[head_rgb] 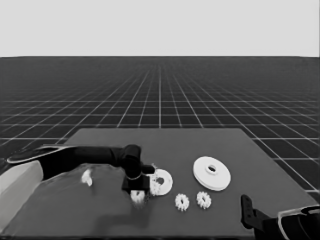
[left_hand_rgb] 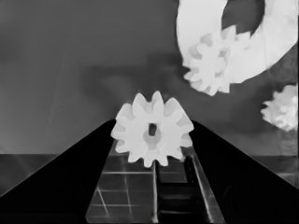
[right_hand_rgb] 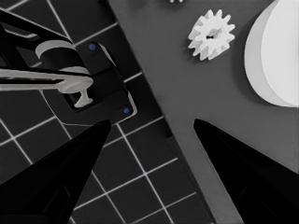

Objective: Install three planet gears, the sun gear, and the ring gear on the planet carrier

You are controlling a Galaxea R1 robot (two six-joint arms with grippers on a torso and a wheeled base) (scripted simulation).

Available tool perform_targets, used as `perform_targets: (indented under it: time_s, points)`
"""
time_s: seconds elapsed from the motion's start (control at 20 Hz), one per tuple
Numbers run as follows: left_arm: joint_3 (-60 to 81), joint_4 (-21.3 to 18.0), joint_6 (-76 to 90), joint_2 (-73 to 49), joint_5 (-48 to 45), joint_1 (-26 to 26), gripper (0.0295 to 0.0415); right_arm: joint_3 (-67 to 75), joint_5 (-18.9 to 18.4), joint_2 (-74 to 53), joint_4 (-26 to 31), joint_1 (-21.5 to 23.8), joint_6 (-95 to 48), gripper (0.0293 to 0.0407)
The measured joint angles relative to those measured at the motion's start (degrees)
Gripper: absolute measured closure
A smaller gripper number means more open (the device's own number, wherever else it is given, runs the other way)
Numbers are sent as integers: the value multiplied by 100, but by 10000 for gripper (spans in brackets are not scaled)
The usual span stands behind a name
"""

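The left arm (head_rgb: 75, 156) reaches in from the left edge over the table (head_rgb: 225, 142), black toward the wrist and pale grey at the near left corner. Just beside its forearm on the near side lies a thin white piece (head_rgb: 87, 177). The left gripper (head_rgb: 136, 192) points down at the table near the middle, just left of the smaller round part (head_rgb: 161, 182). In the left wrist view its fingers (left_hand_rgb: 79, 168) pinch a gear (left_hand_rgb: 152, 129) between their tips, one on each side of the toothed rim, the centre hole facing the camera. In the head view that held gear (head_rgb: 138, 196) shows as a white patch under the gripper. The smaller round part lies flat, and a second gear (left_hand_rgb: 211, 65) rests on it, overlapping its rim beside the dark centre hole. To the right and nearer, two more gears lie flat on the table, near each other but apart: one (head_rgb: 181, 201) on the left, the other (head_rgb: 203, 199) on the right. Farther right and farther back lies the larger round part (head_rgb: 212, 173), flat, with a raised hub and a small hole, apart from everything else. The right gripper (head_rgb: 247, 210) waits at the near right corner; in the right wrist view its fingers (right_hand_rgb: 60, 172) are spread wide over the table's corner and hold nothing.
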Motion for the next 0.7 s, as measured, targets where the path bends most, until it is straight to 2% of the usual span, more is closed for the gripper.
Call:
perform_targets:
  time_s: [0.15, 0.4, 0.5, 0.55, 0.7]
  points:
    - [135, -423, -129, -11, -12, -440, 398, 0, 0, 0, 0, 0, 0, 315]
    - [151, -528, -146, -12, -24, -538, 398, 0, 0, 0, 0, 0, 0, 315]
    - [-2353, -822, 1300, 1051, -328, -823, 398, 0, 0, 0, 0, 0, 0, 315]
    - [-3097, -873, 1703, 1374, -380, -858, 398, 0, 0, 0, 0, 0, 0, 315]
    - [-4109, -932, 2250, 1821, -441, -875, 398, 0, 0, 0, 0, 0, 0, 315]
